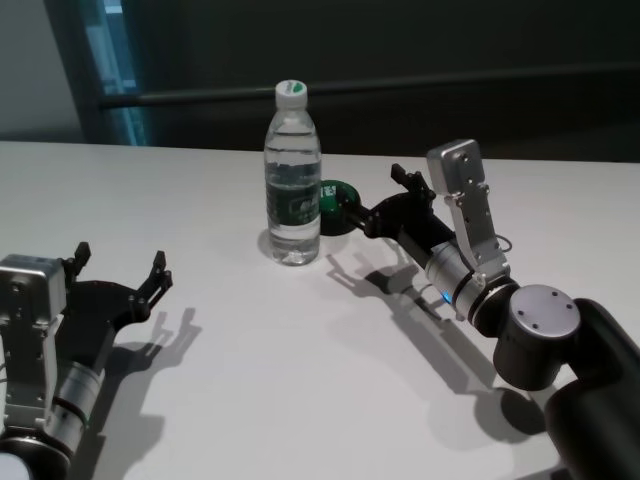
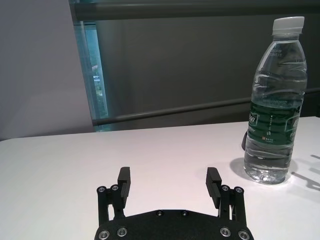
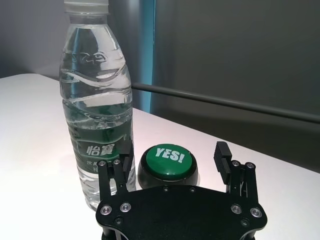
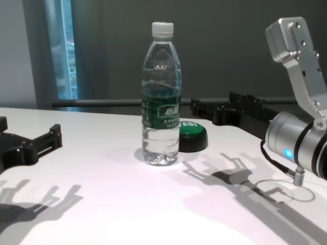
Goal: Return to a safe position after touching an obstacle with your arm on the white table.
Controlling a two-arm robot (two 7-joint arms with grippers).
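water bottle (image 1: 293, 180): upright on the white table (image 1: 300, 390), mid-table toward the far edge. Clear plastic, white screw cap, dark green label with white writing, water up near the shoulder. Casts a shadow on the tabletop beside it.

green button (image 3: 168, 162): low round button on a black base, "YES!" printed on top. Sits just beside the bottle on the robot's right and slightly behind it; in the chest view the bottle overlaps its near edge (contact between the two can't be judged).

right gripper (image 1: 400, 196): hangs just above the table to the right of the bottle, pointing at the button and the bottle. Fingers spread apart, nothing between them. In the right wrist view one finger (image 3: 122, 170) lines up in front of the bottle's lower body and the other stands to the right of the button, with a clear gap between them. Forearm runs back toward the table's near right corner, blue indicator lit on the wrist.

left gripper (image 1: 118, 277): over the table's left side, well apart from the bottle, low over the surface. Fingers released and wide, holding nothing. The left wrist view shows bare tabletop between the pads (image 2: 124, 183), with the bottle off to one side, farther out.
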